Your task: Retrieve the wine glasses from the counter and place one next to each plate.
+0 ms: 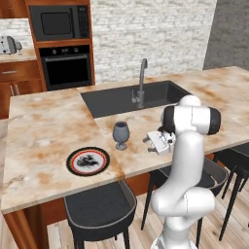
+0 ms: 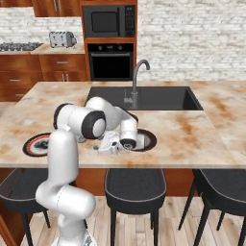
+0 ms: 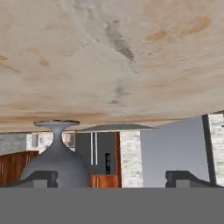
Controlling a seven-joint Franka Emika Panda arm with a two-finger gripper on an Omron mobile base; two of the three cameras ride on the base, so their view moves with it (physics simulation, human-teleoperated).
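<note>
A smoky-grey wine glass (image 1: 121,134) stands upright on the island top, just right of and behind the red-ringed plate (image 1: 88,161). My gripper (image 1: 148,140) lies level to the glass's right, a short gap away, with its jaws wide open. In the rolled-over hand view the glass (image 3: 57,159) hangs upside down beside the left fingertip (image 3: 41,177), with nothing gripped. A second dark-rimmed plate (image 2: 150,140) lies under my forearm, largely hidden. The red-ringed plate (image 2: 34,144) shows at the left. The counter (image 1: 19,56) runs along the back wall.
A black sink (image 1: 126,97) with a steel faucet (image 1: 141,80) sits in the island behind the glass. Dark stools (image 1: 99,209) stand along the island's near edge. An oven (image 1: 66,68), a microwave and a toaster (image 1: 7,44) line the back wall.
</note>
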